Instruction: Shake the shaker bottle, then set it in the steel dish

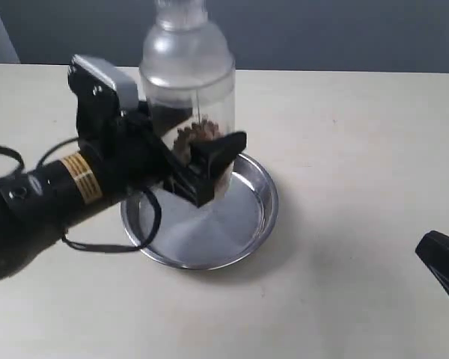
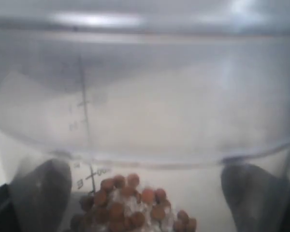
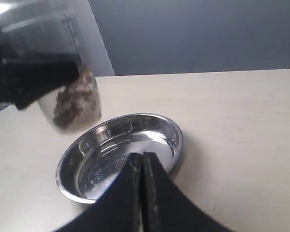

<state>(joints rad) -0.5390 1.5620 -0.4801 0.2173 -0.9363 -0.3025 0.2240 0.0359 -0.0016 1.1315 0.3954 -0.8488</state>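
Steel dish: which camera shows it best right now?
The right wrist view: the steel dish shows nearly whole, rim and base. In the exterior view the left claw and the shaker bottle hide its far-left part. The left wrist view shows only the bottle's wall, no dish.

The left arm [image 1: 30, 202] was a thick matte-black tube, ringed just behind the left end effector [image 1: 213, 168] by a yellow band [image 1: 81, 178] with dark stripes. A silver-grey box [image 1: 108, 78] was mounted above that end effector's wrist, and a thin black cable [image 1: 158, 217] looped beneath it. Its fingers [image 2: 41, 193] looked dark grey and blunt. The right end effector [image 3: 142, 158] was glossy black, with two tapered fingers
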